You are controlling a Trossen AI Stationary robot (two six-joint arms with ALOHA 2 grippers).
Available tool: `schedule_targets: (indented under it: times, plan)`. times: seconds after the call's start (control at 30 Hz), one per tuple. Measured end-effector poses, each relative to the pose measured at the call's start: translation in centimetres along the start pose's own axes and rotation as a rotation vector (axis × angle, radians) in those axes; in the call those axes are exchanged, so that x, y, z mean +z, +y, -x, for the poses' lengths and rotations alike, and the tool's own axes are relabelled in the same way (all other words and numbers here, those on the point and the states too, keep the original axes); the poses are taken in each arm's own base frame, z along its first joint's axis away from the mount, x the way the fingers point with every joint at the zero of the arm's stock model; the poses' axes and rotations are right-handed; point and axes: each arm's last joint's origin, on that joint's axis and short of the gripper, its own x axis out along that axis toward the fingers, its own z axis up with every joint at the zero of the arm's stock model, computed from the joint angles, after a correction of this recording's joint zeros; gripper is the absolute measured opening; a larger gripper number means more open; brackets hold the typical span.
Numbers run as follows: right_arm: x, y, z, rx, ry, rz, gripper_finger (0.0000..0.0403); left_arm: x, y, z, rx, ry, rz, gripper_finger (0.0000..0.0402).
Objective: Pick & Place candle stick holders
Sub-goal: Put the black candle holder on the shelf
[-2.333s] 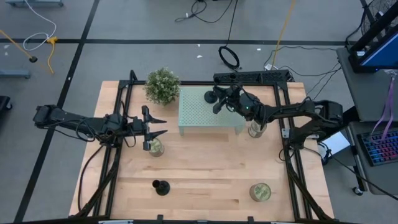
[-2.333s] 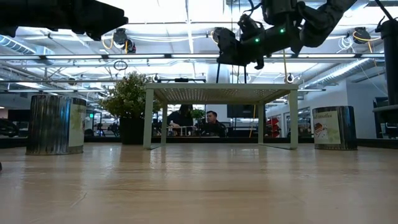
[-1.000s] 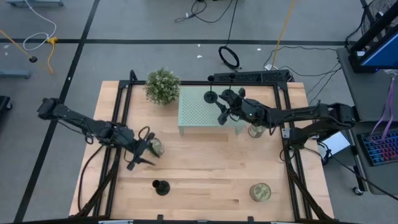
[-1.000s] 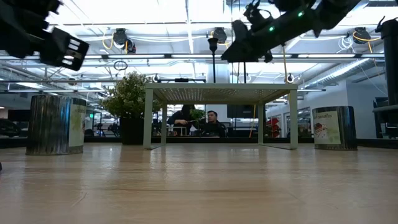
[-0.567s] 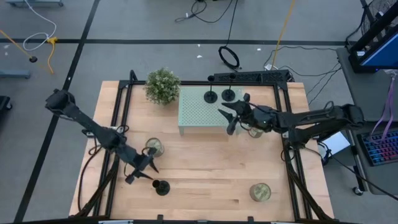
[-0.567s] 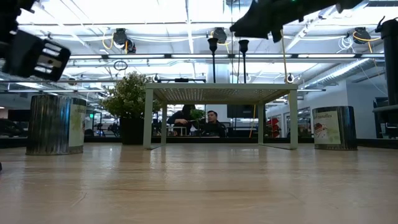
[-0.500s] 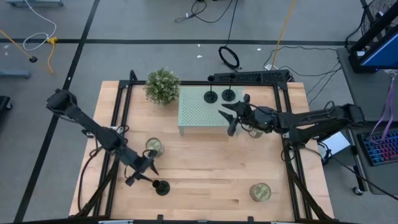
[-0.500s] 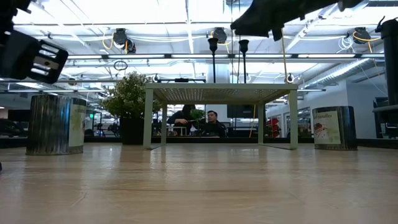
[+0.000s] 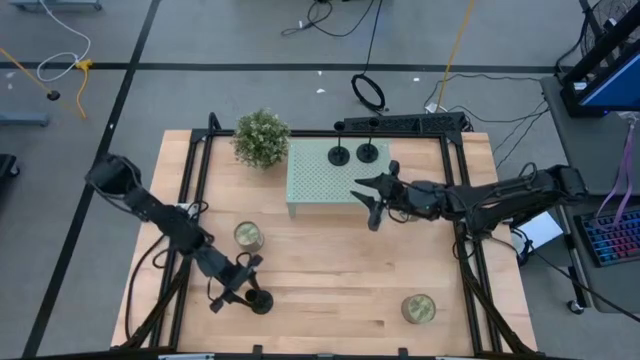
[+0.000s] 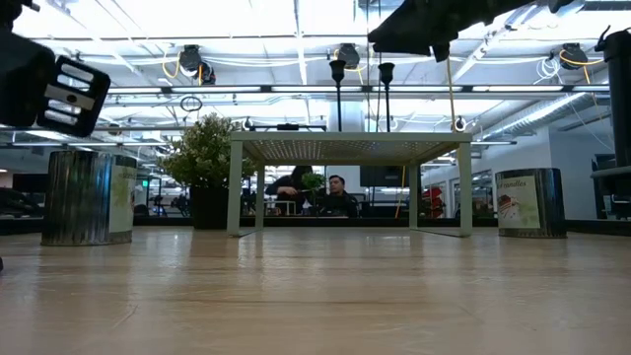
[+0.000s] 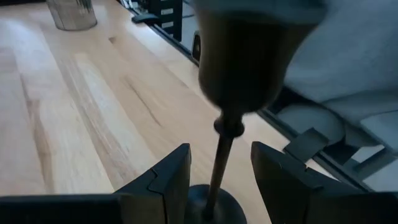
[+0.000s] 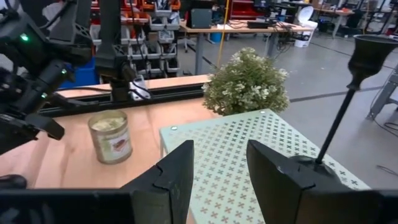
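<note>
Left gripper (image 9: 236, 283): low over the near part of the light wooden tabletop (image 9: 330, 270), its dark fingers (image 11: 171, 177) spread and released on either side of a thin stem, not closed on it.
Near holder: a small matte-black candle stick holder with a round flared base (image 9: 259, 300) stands upright on the tabletop at the left gripper; in the left wrist view its stem (image 11: 219, 168) rises between the fingers to a dark cup.
Right gripper (image 9: 368, 196): held above the front edge of the pale green perforated metal stand (image 9: 320, 178), fingers released and holding nothing.
Holders on the stand: two more matte-black candle stick holders (image 9: 340, 154) (image 9: 368, 151) stand upright side by side near the stand's far edge.
Other things: a small bushy green potted plant (image 9: 261, 137) beside the stand's left end; a gold-green round jar (image 9: 248, 236) near the left arm; another gold-green jar (image 9: 418, 308) toward the near right corner.
</note>
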Motion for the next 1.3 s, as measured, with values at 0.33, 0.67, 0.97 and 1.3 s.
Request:
schedule_targets:
  times: [0.33,0.67,0.97,1.3]
  plan:
    - [0.0,0.2,0.1,0.009,0.0,0.002,0.0144,-0.3,0.2,-0.3,0.053,0.001,-0.003,0.0099]
    - [-0.1,0.3,0.0,0.009,0.004,0.003,0.0144,2.7,0.8,-0.8,0.159,-0.168,0.124,0.0018]
    - [-0.1,0.3,0.0,0.009,0.004,0.003,0.0144,11.2,4.7,-1.8,0.399,-0.151,-0.074,0.002]
    - [-0.2,0.5,0.1,0.018,0.01,0.011,0.0144,17.9,12.6,2.3,0.737,-0.198,0.053,0.0015]
